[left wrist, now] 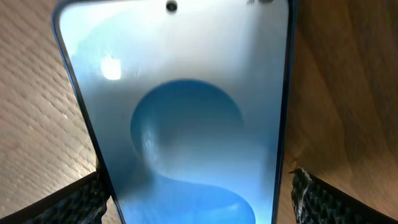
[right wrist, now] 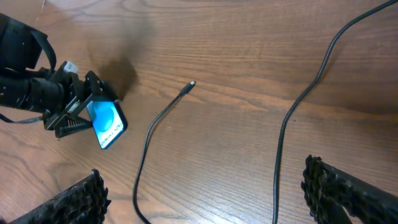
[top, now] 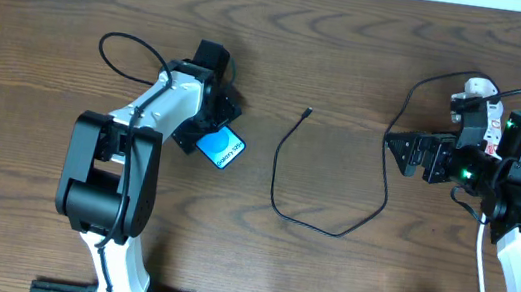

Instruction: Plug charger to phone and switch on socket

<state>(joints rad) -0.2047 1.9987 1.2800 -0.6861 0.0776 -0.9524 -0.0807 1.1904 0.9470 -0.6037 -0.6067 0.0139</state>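
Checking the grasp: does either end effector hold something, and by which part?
The right end effector is open, empty. The left end effector straddles the phone at its long edges; whether it grips cannot be told.

Robot lab bench: wood-grain table

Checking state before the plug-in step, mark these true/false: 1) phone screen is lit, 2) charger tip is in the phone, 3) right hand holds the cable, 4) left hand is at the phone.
1) The phone screen is lit blue. True.
2) The charger tip is in the phone. False: it lies on the table, apart from the phone.
3) The right hand holds the cable. False: it is open and empty.
4) The left hand is at the phone. True: the phone sits between its two sides.
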